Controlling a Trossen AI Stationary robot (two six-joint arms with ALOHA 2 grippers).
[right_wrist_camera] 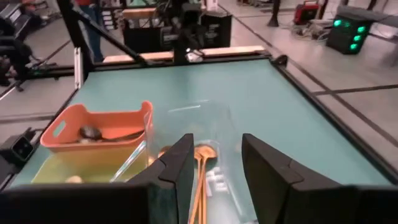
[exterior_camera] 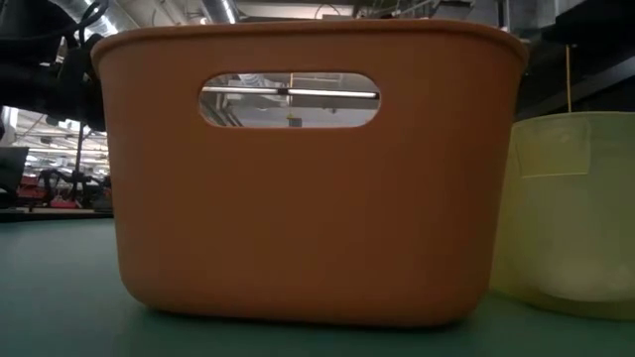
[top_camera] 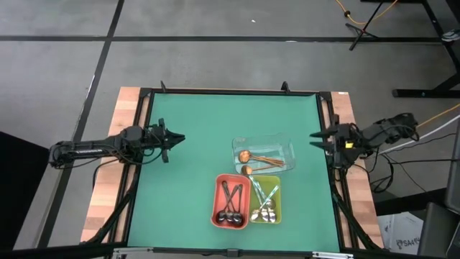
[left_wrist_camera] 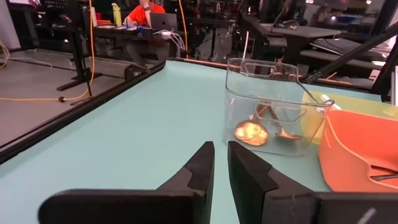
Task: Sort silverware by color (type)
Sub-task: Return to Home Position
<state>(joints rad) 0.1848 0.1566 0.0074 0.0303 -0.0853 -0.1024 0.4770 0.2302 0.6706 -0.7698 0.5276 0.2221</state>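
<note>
Silverware [top_camera: 263,213] lies sorted by finish in three trays near the table's front. Black spoons [top_camera: 229,208] are in the red tray [top_camera: 215,201], and silver pieces are in the yellow-green tray [top_camera: 279,203] touching it. Copper spoons [top_camera: 264,158] are in the clear tray [top_camera: 291,150] just behind. No loose piece shows on the green mat [top_camera: 194,173], so the sorting looks finished, with only parking the arms left. The left gripper [top_camera: 180,138] sits at the left edge, its fingers nearly together and empty. The right gripper [top_camera: 314,137] sits at the right edge, its fingers apart and empty.
</note>
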